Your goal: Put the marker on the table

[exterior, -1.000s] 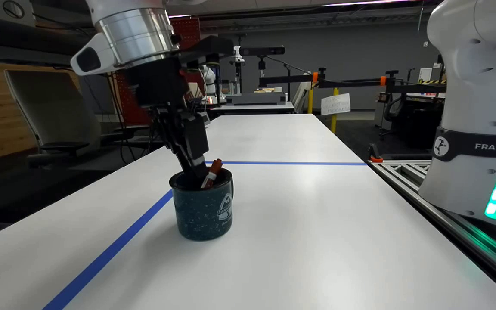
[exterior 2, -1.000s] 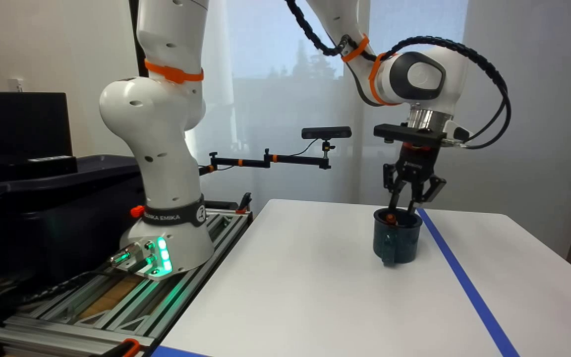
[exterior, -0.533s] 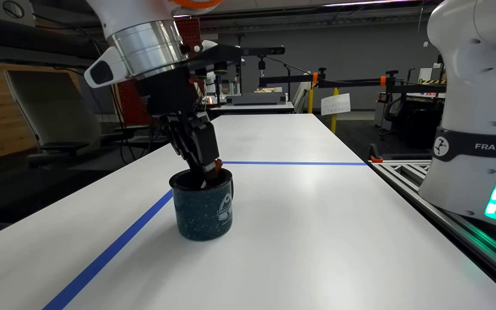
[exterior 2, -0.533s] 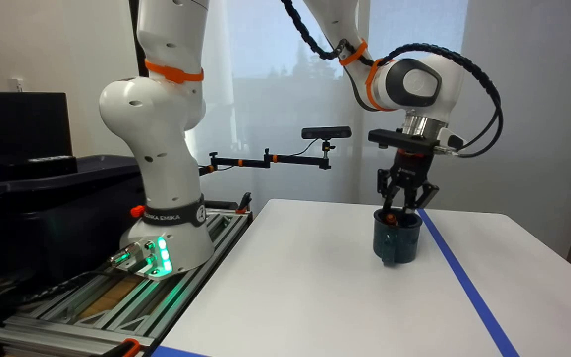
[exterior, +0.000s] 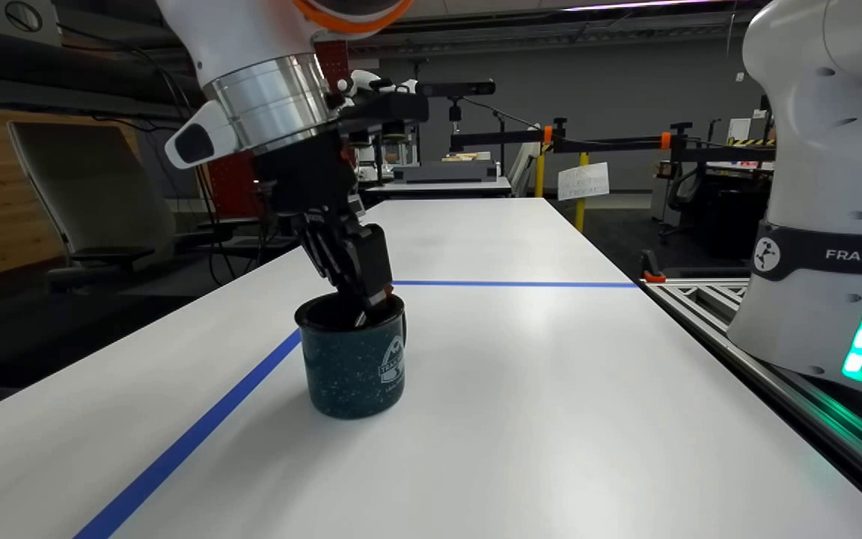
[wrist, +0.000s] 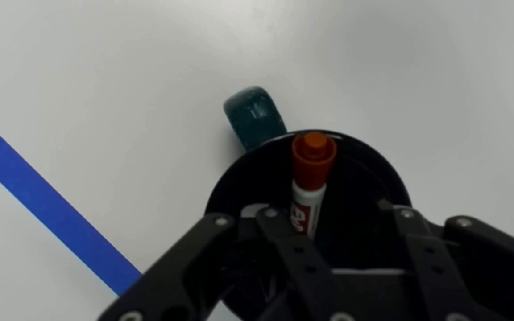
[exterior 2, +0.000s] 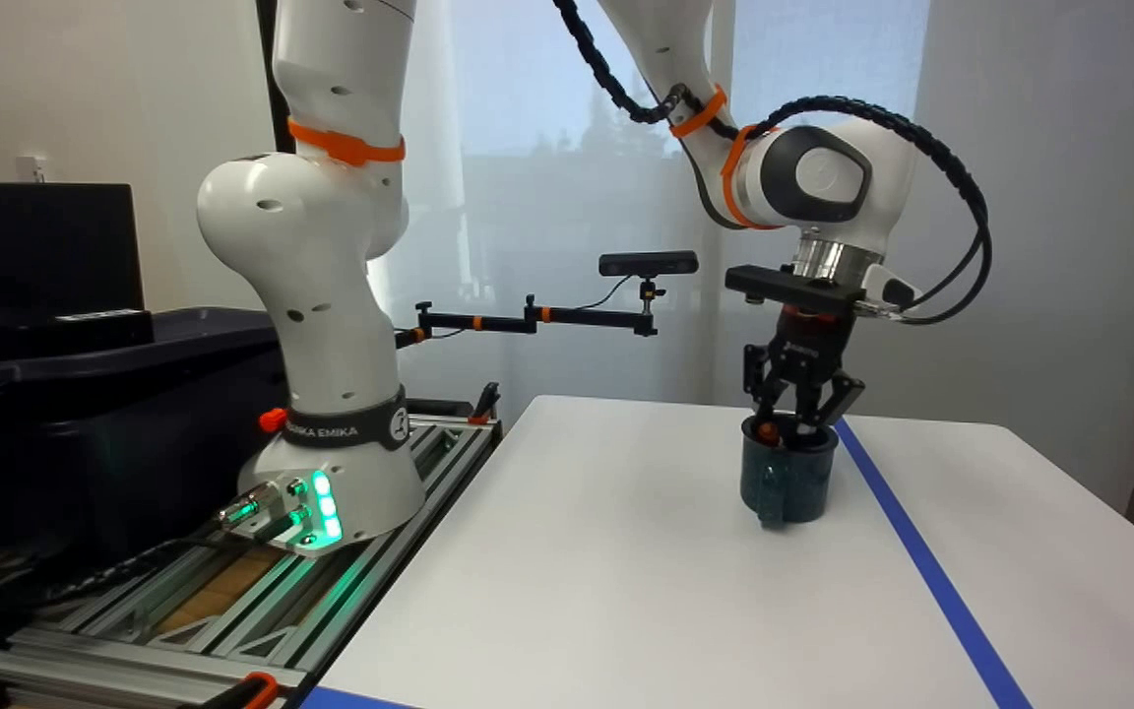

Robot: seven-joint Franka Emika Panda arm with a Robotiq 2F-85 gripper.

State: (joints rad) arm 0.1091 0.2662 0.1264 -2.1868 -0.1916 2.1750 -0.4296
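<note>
The marker (wrist: 310, 187) stands tilted inside the dark blue mug, its red-orange end up near the rim by the handle. Its white barrel with a red label runs down out of sight. In the exterior views only its end shows (exterior: 389, 290) (exterior 2: 769, 433). The mug (exterior: 352, 374) stands upright on the white table (exterior: 551, 427); it also shows in the other views (exterior 2: 788, 487) (wrist: 254, 117). My gripper (wrist: 320, 208) is open, its fingers reaching into the mug's mouth (exterior: 367, 305) (exterior 2: 788, 423). The marker lies between the fingers, nearer the left one in the wrist view. The fingertips are hidden in the mug.
Blue tape lines (exterior: 206, 427) (exterior 2: 921, 561) run along the table beside the mug. My own white arm's base (exterior: 827, 299) stands at the table's edge on a metal frame. A camera on a boom (exterior 2: 648, 263) stands behind the table.
My gripper has moved down into the mug and towards its handle side, so that it now covers most of the marker in an exterior view. The mug has hardly moved.
</note>
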